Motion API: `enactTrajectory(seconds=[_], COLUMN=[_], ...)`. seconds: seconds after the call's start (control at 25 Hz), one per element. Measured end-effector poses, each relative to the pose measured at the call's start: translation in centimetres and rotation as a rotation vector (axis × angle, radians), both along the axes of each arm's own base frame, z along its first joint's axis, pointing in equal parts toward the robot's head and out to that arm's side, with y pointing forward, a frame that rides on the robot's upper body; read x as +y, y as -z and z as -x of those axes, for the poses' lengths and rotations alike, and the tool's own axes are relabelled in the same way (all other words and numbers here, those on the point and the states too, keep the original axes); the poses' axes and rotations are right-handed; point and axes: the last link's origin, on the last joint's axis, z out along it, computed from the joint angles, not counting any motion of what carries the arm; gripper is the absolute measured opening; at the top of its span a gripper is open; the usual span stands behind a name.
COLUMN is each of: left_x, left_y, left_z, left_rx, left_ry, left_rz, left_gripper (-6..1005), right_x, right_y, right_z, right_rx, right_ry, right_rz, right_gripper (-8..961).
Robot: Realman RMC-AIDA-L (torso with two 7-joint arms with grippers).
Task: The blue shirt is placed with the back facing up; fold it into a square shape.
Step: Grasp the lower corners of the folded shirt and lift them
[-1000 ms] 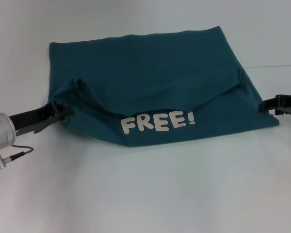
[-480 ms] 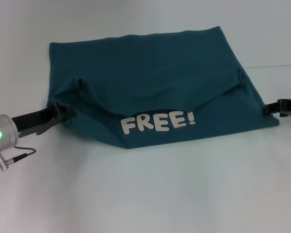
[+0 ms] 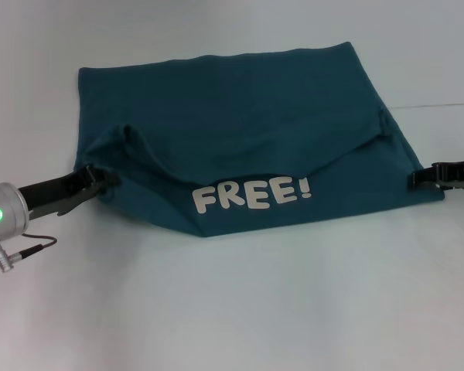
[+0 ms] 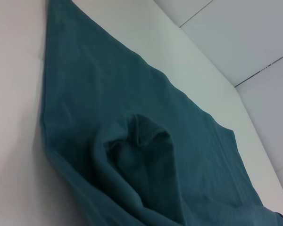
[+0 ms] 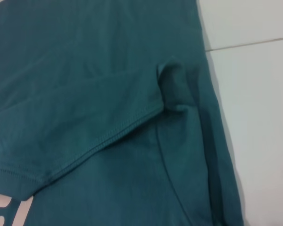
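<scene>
since half a second ago the right gripper (image 3: 414, 179) has come down a little, its tip still at the right edge of the large dark teal-blue short-sleeved cotton shirt (image 3: 240, 124); the left gripper (image 3: 100, 180) sits as it did, at the shirt's left edge. the shirt lies partly folded on the plain white table (image 3: 240, 309), in the middle of the head view. its near part is turned over so that the white block lettering "free!" (image 3: 251, 194) shows along the near edge, under a sagging fold line that runs across the cloth. the far part lies flat and plain. at the left, the cloth bunches into a raised pucker (image 4: 141, 134) close by the left gripper's tip; at the right, a smaller pucker (image 5: 174, 87) sits on the hemmed fold edge. whether either gripper's fingers are apart, together or pinching cloth i cannot tell. a thin cable with a metal plug (image 3: 15, 251) trails from the left arm's silver wrist, which shows a green light.
</scene>
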Motion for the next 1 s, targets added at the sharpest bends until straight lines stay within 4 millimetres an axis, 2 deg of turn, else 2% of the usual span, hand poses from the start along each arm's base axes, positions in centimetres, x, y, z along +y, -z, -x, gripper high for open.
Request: enactTrajectory(seconds=[0.2,0.56,1.0], left_x=[0.0,0.0,0.1], left_y=[0.0,0.1,0.2], left_z=[0.0,-0.1,-0.2], left_rx=[-0.001,-0.001,-0.004], left_ry=[-0.001,0.001,0.003], left_rz=[0.001,0.002,0.003], left_gripper=[51,51,51], right_x=[0.0,0.2,0.5], right_y=[0.1,1.5,2.2], right_z=[-0.1,0.5,1.3], right_rx=[-0.021,-0.03,-0.019], right_ry=[-0.004,-0.02,-0.028], right_rz=[0.008,0.003,0.024], right_gripper=[720,721,698])
